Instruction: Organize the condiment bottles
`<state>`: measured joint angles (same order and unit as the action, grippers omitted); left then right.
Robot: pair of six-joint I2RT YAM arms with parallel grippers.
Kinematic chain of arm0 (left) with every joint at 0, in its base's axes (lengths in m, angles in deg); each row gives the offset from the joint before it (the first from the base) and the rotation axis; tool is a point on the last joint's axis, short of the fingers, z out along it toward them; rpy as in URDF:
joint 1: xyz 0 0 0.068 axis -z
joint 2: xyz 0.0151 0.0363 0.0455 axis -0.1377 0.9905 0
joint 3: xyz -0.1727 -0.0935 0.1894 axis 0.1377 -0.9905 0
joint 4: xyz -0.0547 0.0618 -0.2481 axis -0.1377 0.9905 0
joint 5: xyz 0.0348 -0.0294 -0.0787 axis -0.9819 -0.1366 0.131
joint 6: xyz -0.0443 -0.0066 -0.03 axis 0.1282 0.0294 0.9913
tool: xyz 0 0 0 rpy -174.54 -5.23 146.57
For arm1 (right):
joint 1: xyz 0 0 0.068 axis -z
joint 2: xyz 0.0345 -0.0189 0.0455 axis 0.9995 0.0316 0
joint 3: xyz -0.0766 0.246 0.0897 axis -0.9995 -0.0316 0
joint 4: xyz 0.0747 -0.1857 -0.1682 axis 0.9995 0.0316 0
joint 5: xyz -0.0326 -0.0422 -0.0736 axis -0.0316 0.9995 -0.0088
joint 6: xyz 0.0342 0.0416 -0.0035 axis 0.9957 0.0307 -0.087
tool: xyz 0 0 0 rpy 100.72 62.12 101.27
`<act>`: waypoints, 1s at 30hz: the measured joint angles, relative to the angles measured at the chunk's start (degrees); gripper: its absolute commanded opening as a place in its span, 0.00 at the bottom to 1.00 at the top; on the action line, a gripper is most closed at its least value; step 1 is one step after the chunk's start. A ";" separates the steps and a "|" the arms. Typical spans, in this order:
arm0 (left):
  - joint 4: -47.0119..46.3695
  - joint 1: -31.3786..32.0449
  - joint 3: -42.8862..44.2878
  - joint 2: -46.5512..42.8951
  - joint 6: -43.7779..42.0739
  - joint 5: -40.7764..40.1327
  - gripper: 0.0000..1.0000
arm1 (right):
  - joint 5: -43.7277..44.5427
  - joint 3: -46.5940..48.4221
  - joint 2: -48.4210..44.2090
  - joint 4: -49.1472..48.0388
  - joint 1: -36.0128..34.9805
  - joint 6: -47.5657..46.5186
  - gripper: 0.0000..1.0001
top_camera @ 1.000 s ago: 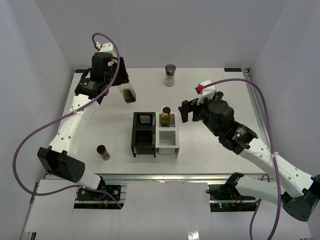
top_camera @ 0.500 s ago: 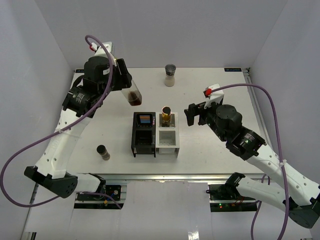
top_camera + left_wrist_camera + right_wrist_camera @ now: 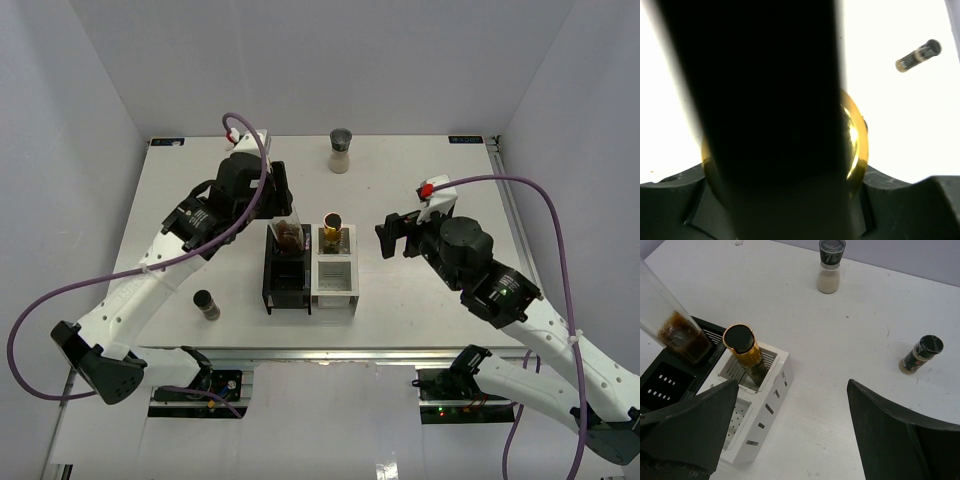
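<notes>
Left gripper (image 3: 277,207) pinching clear sauce bottle (image 3: 289,235); axis tilted, base beyond fingers over compartment rack's (image 3: 287,305) rear black slot; right gripper (image 3: 395,238) spread, empty.

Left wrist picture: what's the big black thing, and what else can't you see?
- Left wrist view: a dark blur at the lens hides the middle of the view, and only the sides show.
- Right wrist view: the top of the bottle is cut off by the edge.
- Top view: the label on the jar is too small to read.
</notes>
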<state>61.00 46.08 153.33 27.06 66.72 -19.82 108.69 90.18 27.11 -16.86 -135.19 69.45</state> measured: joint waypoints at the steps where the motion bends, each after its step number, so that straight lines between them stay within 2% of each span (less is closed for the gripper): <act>1: -0.65 -0.01 -1.11 0.00 0.02 -0.22 0.00 | 0.13 -0.03 -0.17 0.03 0.00 0.00 0.96; 12: -6.83 0.25 -10.55 -0.30 -0.05 -3.83 0.00 | 0.86 -2.11 -0.88 0.10 0.00 -0.09 0.95; 26: -16.71 1.56 -21.30 -1.62 -1.45 -4.43 0.00 | 1.29 -3.68 -0.87 0.01 0.00 -0.34 0.95; 28: -17.14 1.74 -21.91 -1.60 -1.54 -4.47 0.04 | 1.46 -3.68 -0.87 0.03 0.00 -0.40 0.95; 30: -17.67 1.82 -22.36 -1.55 -1.53 -4.54 0.13 | 1.57 -3.68 -0.87 0.01 0.00 -0.44 0.95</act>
<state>43.33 47.90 130.97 25.51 65.20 -24.36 110.27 86.50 26.24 -16.85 -135.19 69.01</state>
